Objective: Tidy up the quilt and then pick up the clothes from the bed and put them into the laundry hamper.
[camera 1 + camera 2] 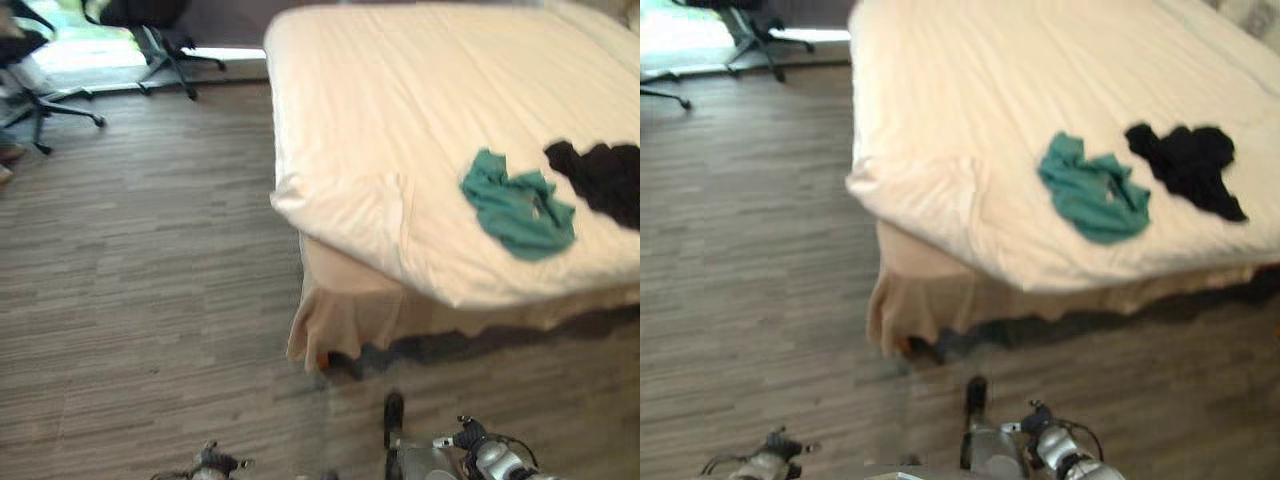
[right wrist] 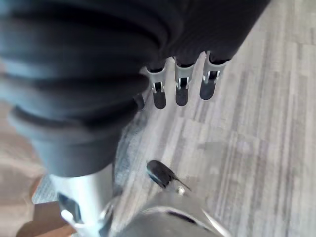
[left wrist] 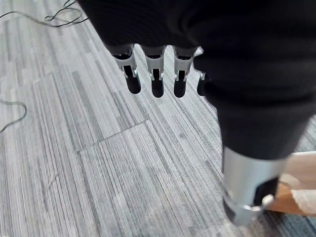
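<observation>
Both hands empty over the floor, clothes waiting on the bed

The left hand (image 3: 163, 54) hangs with its fingers (image 3: 157, 81) straight and released, nothing past them but the wooden floor (image 3: 98, 163); the right hand (image 2: 163, 39) is the same, fingers (image 2: 180, 89) relaxed and holding nothing. Well ahead of both hands, the quilt (image 1: 400, 120) lies fairly flat on the bed (image 1: 350, 310), its near corner still folded back. A green garment (image 1: 515, 205) and a black garment (image 1: 600, 175) lie just beside each other on it. The quilt isn't done yet, so I judge straightening that corner comes next: reach the left hand out toward the quilt's near-left corner.
</observation>
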Robot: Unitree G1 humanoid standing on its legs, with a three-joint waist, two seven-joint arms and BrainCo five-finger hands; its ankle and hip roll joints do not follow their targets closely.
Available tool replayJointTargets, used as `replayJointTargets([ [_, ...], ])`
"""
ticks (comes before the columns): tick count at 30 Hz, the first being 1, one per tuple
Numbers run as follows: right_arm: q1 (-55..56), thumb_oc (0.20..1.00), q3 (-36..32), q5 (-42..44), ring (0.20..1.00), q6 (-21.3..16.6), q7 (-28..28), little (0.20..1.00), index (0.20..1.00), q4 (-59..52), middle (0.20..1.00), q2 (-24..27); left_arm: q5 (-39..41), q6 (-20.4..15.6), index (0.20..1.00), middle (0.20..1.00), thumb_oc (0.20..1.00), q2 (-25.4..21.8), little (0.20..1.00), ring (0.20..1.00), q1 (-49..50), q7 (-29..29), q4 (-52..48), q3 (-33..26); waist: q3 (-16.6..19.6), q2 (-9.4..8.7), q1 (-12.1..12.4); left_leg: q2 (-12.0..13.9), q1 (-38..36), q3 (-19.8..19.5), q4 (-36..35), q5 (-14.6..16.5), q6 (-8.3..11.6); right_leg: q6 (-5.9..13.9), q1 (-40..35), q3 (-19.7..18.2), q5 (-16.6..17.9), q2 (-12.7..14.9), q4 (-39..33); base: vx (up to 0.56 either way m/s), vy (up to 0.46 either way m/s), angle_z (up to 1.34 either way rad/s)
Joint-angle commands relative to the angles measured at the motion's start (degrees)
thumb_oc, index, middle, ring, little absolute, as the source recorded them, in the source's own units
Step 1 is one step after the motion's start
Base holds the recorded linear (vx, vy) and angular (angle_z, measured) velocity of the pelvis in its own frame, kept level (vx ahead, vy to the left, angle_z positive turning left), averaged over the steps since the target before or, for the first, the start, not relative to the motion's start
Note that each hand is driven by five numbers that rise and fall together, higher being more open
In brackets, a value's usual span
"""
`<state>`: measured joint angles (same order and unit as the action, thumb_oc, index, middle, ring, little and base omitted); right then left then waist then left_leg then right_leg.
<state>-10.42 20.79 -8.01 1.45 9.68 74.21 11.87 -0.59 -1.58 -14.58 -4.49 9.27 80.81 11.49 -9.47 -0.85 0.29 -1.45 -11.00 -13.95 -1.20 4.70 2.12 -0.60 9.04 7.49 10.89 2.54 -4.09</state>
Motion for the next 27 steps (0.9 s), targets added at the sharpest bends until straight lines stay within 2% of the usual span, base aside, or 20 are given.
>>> replayJointTargets([
  [1,-0.8,1.000,0.0,0.7,1.000,0.1,1.3,1.000,1.000,0.1,1.000,2.9,2.9,-0.6,1.000,1.000,1.000,-1.3,1.000,1.000,-5.0,2.7,-2.1,-0.8,-3.6,-0.61,-0.1,12.5,7.8,4.3,0.8,-1.2,4.64,8.94,-0.5,1.0,-8.9,6.3,1.8,0.10,-0.154,0.61],
  [2,-0.9,1.000,-0.4,0.8,1.000,0.1,1.9,1.000,1.000,0.4,1.000,3.6,3.7,-0.8,1.000,1.000,1.000,-1.3,1.000,1.000,-5.7,3.5,-3.1,-0.9,-3.7,-0.65,-0.4,12.2,9.0,6.7,1.1,-1.7,4.49,8.85,-1.8,3.0,-9.0,7.0,0.5,0.12,-0.153,0.74],
  [3,-1.0,1.000,-0.3,0.8,1.000,-0.1,2.2,1.000,1.000,0.7,1.000,4.0,5.0,-1.2,1.000,1.000,1.000,-1.6,1.000,1.000,-6.2,4.2,-4.6,-1.7,-3.9,-0.72,-0.2,10.6,9.8,8.0,1.4,-1.0,4.02,8.78,-2.7,3.8,-9.2,7.0,-0.3,0.14,-0.148,0.79],
  [5,-1.5,1.000,0.0,0.3,1.000,-0.1,2.7,1.000,1.000,1.2,1.000,4.7,8.7,-2.5,1.000,1.000,1.000,-2.6,1.000,1.000,-6.6,5.4,-6.6,-4.2,-4.1,-0.42,0.3,7.1,11.2,8.0,1.8,0.2,2.90,8.47,-3.4,4.4,-9.4,6.9,-0.5,0.08,-0.124,0.48],
  [7,-1.0,1.000,-1.8,1.3,1.000,0.4,3.5,1.000,1.000,1.8,1.000,5.4,12.6,-4.9,1.000,1.000,1.000,-2.4,1.000,1.000,-6.1,7.6,-12.0,-6.5,-3.6,0.23,1.4,7.3,11.7,12.3,-0.7,-0.7,2.84,8.04,-3.9,6.7,-10.5,7.0,-0.9,0.02,-0.106,0.20],
  [8,-0.5,1.000,-2.8,1.7,1.000,0.1,3.9,1.000,1.000,1.8,1.000,5.9,14.6,-5.8,1.000,1.000,1.000,-3.6,1.000,1.000,-2.0,7.4,-16.0,-9.1,-3.6,0.63,2.1,7.7,11.0,12.6,-2.5,-1.4,3.38,7.93,-4.1,7.5,-10.7,6.7,-0.9,0.06,-0.060,0.28],
  [9,0.2,1.000,-3.2,1.5,1.000,-1.0,4.0,1.000,1.000,1.3,1.000,6.3,13.3,-7.5,1.000,1.000,1.000,-4.8,1.000,1.000,-0.5,8.8,-22.9,-9.1,-3.4,0.88,2.2,7.9,10.9,12.4,-3.1,-2.0,3.58,8.29,-4.1,7.9,-10.8,6.7,-0.9,0.09,-0.069,0.21],
  [10,3.6,1.000,-5.0,2.8,1.000,-1.4,3.7,1.000,1.000,1.4,1.000,8.2,15.0,-18.0,1.000,1.000,1.000,-8.8,1.000,1.000,2.9,8.9,-39.0,-10.4,-3.5,0.87,2.7,8.2,10.6,11.9,-3.5,-2.4,4.10,8.35,-4.7,8.6,-10.9,6.7,-0.9,0.12,-0.043,-0.01],
  [11,1.9,1.000,-5.1,4.2,1.000,-1.9,2.7,1.000,1.000,0.8,1.000,8.9,16.2,-15.1,1.000,1.000,1.000,-14.2,1.000,1.000,-7.9,12.3,-45.2,-9.9,-3.3,0.88,2.1,9.0,10.5,12.8,-3.8,-2.8,4.65,8.70,-5.1,9.2,-11.0,6.9,-0.9,0.11,-0.046,0.08],
  [12,0.3,1.000,-5.5,6.1,1.000,-1.3,2.2,1.000,1.000,0.8,1.000,8.5,10.4,-10.3,1.000,1.000,1.000,-15.3,1.000,1.000,-1.9,13.6,-43.2,-12.1,-3.4,1.26,3.4,9.2,10.5,12.3,-3.8,-3.1,4.91,8.80,-5.3,9.5,-10.8,7.0,-0.9,0.07,-0.008,0.52],
  [13,0.3,1.000,-5.5,6.1,1.000,-1.3,2.2,1.000,1.000,0.8,1.000,8.5,10.3,-10.2,1.000,1.000,1.000,-15.3,1.000,1.000,-1.8,13.6,-43.3,-12.1,-3.3,1.17,3.3,9.1,10.7,12.2,-3.8,-3.3,4.86,8.82,-5.2,9.5,-10.7,7.1,-0.9,0.02,-0.014,0.54],
  [14,0.9,1.000,-6.1,6.3,1.000,-1.3,3.1,1.000,1.000,1.1,1.000,8.3,7.1,-12.0,1.000,1.000,1.000,-15.8,1.000,1.000,2.8,14.1,-50.3,-13.7,-3.5,1.30,4.0,9.1,10.9,11.8,-3.8,-3.1,5.02,8.78,-5.4,9.8,-10.6,7.2,-0.9,-0.01,-0.007,0.15],
  [15,0.9,1.000,-6.1,6.3,1.000,-1.3,3.1,1.000,1.000,1.1,1.000,8.3,7.1,-11.9,1.000,1.000,1.000,-15.8,1.000,1.000,2.9,14.1,-50.3,-13.7,-3.4,1.28,4.0,9.0,10.9,11.7,-3.8,-3.1,5.01,8.78,-5.3,9.8,-10.6,7.3,-0.9,0.04,-0.019,-0.15],
  [16,-0.1,1.000,-6.9,6.5,1.000,-1.2,2.6,1.000,1.000,1.9,1.000,8.1,1.5,-13.0,1.000,1.000,1.000,-17.4,1.000,1.000,4.2,13.1,-56.7,-13.3,-3.3,1.47,4.2,9.4,10.9,11.9,-3.8,-2.7,5.32,8.96,-5.1,9.6,-10.4,7.5,-0.9,0.04,-0.009,-0.03],
  [17,-0.2,1.000,-6.9,6.5,1.000,-1.2,2.6,1.000,1.000,2.0,1.000,8.1,1.6,-13.2,1.000,1.000,1.000,-17.5,1.000,1.000,4.2,13.1,-56.6,-13.3,-3.3,1.45,4.3,9.4,10.9,12.0,-3.8,-2.7,5.31,8.96,-5.0,9.5,-10.4,7.5,-0.9,0.05,-0.002,0.23],
  [19,-1.8,1.000,-5.9,6.3,1.000,-0.8,1.9,1.000,1.000,1.9,1.000,7.6,-1.4,-11.4,1.000,1.000,1.000,-17.0,1.000,1.000,-1.9,12.5,-58.8,-8.9,-3.3,1.45,3.3,9.6,10.7,12.8,-3.8,-2.4,5.36,9.11,-4.7,9.0,-10.4,7.5,-0.9,0.04,0.019,0.15],
  [21,-1.6,1.000,-5.2,5.7,1.000,-0.9,1.7,1.000,1.000,0.5,1.000,7.2,-4.7,-11.3,1.000,1.000,1.000,-20.7,1.000,1.000,-3.4,11.0,-66.8,-8.5,-3.4,1.86,2.7,9.6,10.4,13.3,-3.8,-1.7,5.37,9.31,-4.3,8.4,-10.4,7.3,-0.9,0.04,0.041,0.02],
  [23,-1.2,1.000,-5.0,5.2,1.000,-0.8,1.9,1.000,1.000,0.2,1.000,6.8,-9.3,-10.4,1.000,1.000,1.000,-23.4,1.000,1.000,-4.8,9.6,-70.2,-7.4,-3.3,2.16,1.9,9.6,10.4,13.9,-3.8,-1.4,5.37,9.41,-3.5,7.8,-10.2,7.3,-0.9,0.03,0.066,-0.44],
  [24,-1.8,1.000,-4.5,4.8,1.000,-0.7,2.0,1.000,1.000,0.0,1.000,6.2,-15.4,-9.4,1.000,1.000,1.000,-25.2,1.000,1.000,-10.8,9.9,-70.5,-2.9,-3.3,2.19,0.8,9.4,10.6,14.7,-3.8,-1.2,5.17,9.54,-2.4,6.8,-9.6,7.2,-0.9,0.02,0.073,-0.46],
  [27,-2.3,1.000,-3.8,4.1,1.000,-0.5,2.6,1.000,1.000,-0.4,1.000,5.7,-20.5,-7.6,1.000,1.000,1.000,-25.3,1.000,1.000,-19.4,11.1,-68.0,2.6,-3.7,2.31,-1.0,9.1,11.4,15.8,-3.8,-0.9,4.97,9.87,-0.2,5.7,-9.0,7.2,-0.5,-0.02,0.058,-0.27],
])
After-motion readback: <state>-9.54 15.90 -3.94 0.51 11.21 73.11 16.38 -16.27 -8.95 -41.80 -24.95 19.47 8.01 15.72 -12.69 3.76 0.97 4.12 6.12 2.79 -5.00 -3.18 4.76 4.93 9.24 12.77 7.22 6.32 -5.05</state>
